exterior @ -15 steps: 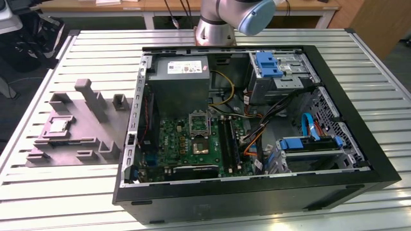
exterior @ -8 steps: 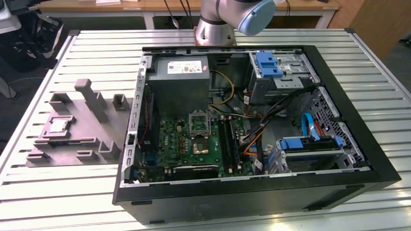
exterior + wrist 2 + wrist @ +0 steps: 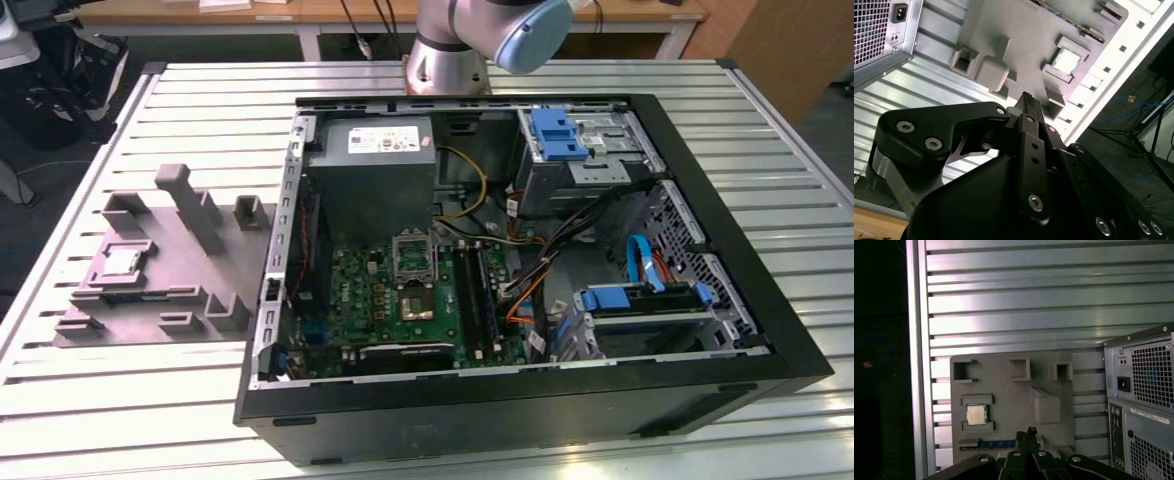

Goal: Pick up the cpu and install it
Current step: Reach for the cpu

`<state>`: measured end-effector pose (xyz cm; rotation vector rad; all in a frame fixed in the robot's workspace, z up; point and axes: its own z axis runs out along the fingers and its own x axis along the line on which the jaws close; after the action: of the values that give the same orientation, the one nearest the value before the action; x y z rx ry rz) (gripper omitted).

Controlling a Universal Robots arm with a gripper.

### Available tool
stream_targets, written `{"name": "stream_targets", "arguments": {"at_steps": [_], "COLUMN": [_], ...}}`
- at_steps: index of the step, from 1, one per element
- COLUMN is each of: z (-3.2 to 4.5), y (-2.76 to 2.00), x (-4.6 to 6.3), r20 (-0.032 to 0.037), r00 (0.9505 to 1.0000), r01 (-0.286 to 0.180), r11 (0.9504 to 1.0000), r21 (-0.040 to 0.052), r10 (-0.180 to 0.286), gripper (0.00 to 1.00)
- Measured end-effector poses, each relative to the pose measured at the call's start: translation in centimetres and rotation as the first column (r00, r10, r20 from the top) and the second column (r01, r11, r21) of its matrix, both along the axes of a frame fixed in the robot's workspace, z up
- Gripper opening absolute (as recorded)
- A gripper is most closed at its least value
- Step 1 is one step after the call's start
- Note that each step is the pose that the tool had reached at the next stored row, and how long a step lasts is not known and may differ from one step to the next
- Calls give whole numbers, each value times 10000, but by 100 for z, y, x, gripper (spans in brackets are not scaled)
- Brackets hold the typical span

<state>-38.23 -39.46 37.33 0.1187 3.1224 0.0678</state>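
Note:
The cpu (image 3: 123, 263) is a small silvery square chip lying flat in a recess of the grey tray (image 3: 160, 300) on the exterior view's left, beside the open computer case (image 3: 534, 400). Both wrist views look down on it from well above: the cpu (image 3: 975, 415) (image 3: 1066, 61) sits between low blocks of the tray (image 3: 1004, 390) (image 3: 1004, 25). My gripper (image 3: 1029, 432) (image 3: 1026, 97) hangs high over the tray, off to one side of the chip, its black fingers shut together with nothing between them. The metal-framed socket (image 3: 412, 253) lies on the green board inside the case.
The case holds a grey power supply (image 3: 387, 165), blue drive brackets (image 3: 558, 135), and orange, blue and black cables (image 3: 541, 270). Upright blocks (image 3: 187, 205) rise from the tray. The arm's base (image 3: 447, 60) stands behind the case on the slatted metal table (image 3: 134, 400).

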Motion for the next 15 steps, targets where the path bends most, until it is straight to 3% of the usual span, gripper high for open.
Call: {"name": "stream_targets", "arguments": {"at_steps": [15], "z": [-2], "y": [0], "x": [-49], "r20": [0], "r00": [10000], "r01": [0], "r11": [10000], "r21": [0], "r10": [0], "gripper": [11]}}
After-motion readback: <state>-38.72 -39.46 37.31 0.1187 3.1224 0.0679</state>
